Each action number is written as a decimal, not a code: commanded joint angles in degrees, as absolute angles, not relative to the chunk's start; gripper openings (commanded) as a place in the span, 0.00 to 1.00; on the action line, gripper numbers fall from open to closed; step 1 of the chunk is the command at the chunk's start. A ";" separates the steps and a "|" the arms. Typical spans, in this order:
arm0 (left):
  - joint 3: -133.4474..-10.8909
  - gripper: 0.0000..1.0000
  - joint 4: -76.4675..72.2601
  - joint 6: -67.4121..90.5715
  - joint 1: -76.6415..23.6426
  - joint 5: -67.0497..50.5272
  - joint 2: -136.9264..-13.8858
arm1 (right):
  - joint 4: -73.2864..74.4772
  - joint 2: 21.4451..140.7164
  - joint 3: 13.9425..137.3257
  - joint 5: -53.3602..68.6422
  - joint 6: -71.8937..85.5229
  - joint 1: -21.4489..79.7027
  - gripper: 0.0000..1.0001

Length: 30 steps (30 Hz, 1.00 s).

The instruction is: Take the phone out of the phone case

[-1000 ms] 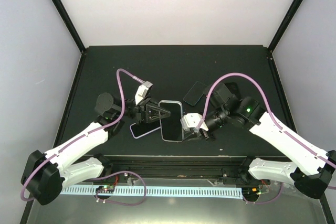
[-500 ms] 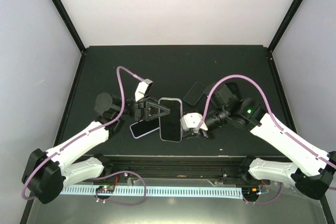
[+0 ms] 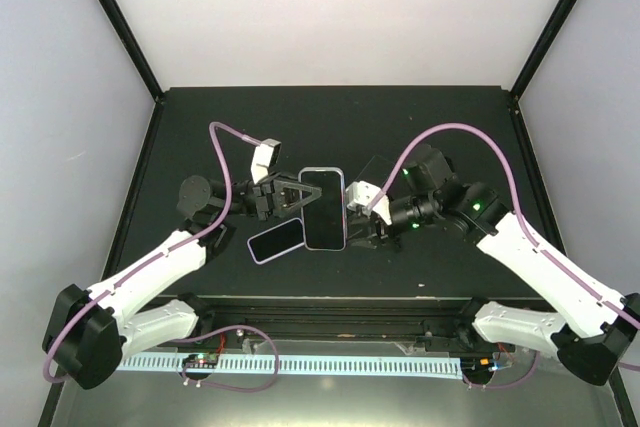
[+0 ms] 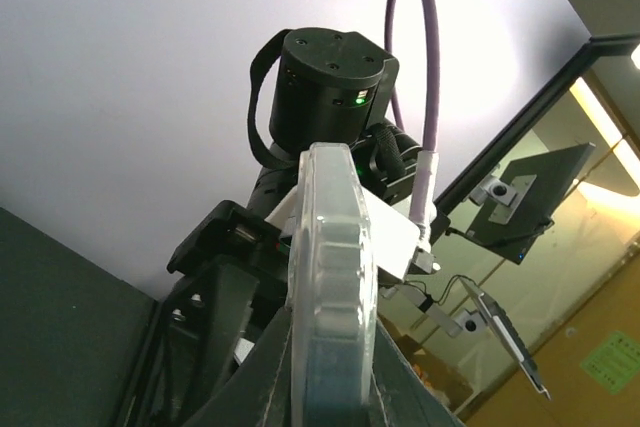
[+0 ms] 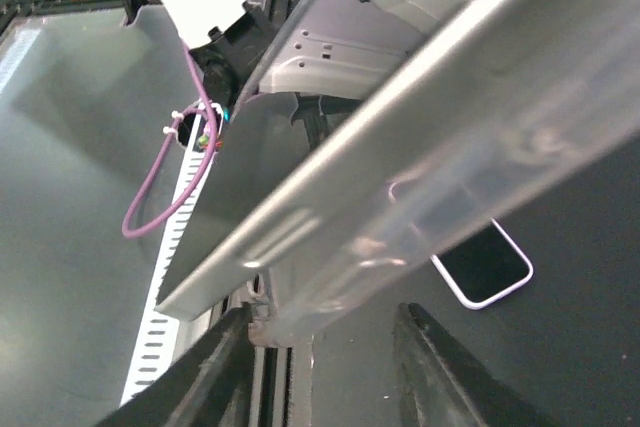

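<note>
Left gripper (image 3: 298,197): jaws pinching the clear plastic phone case (image 4: 330,267) at its left edge.
Right gripper (image 3: 352,215): jaws straddling the case's right edge; gripping or loose, cannot tell.

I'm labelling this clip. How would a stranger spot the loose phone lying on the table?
On the black tabletop, look near the front edge, left of centre. A white-rimmed phone with a dark screen lies flat and askew there, unlike the larger clear-cased phone raised just right of it.

Matte black table (image 3: 330,117), white walls (image 3: 330,7), black corner posts (image 3: 118,22).
</note>
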<state>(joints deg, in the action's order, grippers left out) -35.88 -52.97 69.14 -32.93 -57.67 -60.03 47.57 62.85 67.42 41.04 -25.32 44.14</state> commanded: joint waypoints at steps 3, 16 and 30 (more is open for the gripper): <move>-36.06 0.02 -55.17 72.10 -36.32 -61.13 -58.52 | 25.11 67.67 70.57 31.89 -12.68 39.27 0.43; -33.04 0.02 -48.16 62.81 -37.21 -58.28 -61.02 | 20.20 69.22 72.08 51.81 -3.21 31.88 0.60; -38.97 0.02 -27.45 48.25 -36.00 -45.33 -65.91 | 27.10 74.38 68.79 66.65 -1.74 30.77 0.13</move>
<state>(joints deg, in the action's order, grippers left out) -35.97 -42.22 52.95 -33.56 -45.21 -61.63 35.62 73.25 68.66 59.70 -3.79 30.65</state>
